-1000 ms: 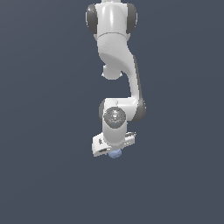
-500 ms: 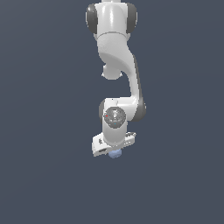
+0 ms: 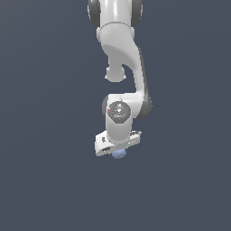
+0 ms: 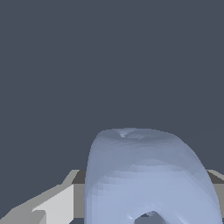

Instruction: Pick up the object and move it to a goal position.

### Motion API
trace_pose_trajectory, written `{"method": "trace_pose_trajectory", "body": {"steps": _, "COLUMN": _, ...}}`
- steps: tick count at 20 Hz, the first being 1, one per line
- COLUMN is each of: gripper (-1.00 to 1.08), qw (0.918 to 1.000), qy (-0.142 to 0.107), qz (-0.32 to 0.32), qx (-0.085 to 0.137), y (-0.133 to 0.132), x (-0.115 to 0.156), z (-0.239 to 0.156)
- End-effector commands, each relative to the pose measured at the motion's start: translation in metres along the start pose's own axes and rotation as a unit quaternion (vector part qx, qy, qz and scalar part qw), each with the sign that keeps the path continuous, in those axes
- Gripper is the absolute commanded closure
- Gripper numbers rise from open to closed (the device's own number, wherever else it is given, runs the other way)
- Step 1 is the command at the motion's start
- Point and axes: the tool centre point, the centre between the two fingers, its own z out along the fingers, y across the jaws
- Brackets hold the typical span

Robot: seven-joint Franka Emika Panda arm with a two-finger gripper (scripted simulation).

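Note:
The pale blue rounded block [image 3: 119,154] shows just under the white arm's hand in the exterior view, mostly hidden by the hand. My gripper [image 3: 118,153] points down and is shut on the block. In the wrist view the block [image 4: 146,175] fills the near field between the grey fingers [image 4: 48,205], with a small dent on its far end and a dark notch at its near edge. The fingertips themselves are hidden by the block and the hand.
The white arm [image 3: 124,67] hangs down from the top of the exterior view. Around it there is only a plain dark grey-blue ground [image 3: 45,180]. No other object or marker shows.

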Motion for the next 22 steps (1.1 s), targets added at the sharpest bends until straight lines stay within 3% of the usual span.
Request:
{"method": "trace_pose_trajectory", "body": {"steps": 1, "gripper": 1.08, "qw": 1.0, "qy": 0.001, "qz": 0.0, "qx": 0.0, "y": -0.003, "x": -0.005, "z": -0.013}}
{"method": "trace_pose_trajectory", "body": {"steps": 13, "gripper": 1.08, "qw": 1.0, "qy": 0.001, "qz": 0.0, "qx": 0.0, "y": -0.019, "x": -0.037, "z": -0.088}}
{"method": "trace_pose_trajectory", "body": {"steps": 22, "gripper": 1.08, "qw": 1.0, "qy": 0.001, "qz": 0.0, "qx": 0.0, "y": -0.023, "x": -0.045, "z": -0.11}}
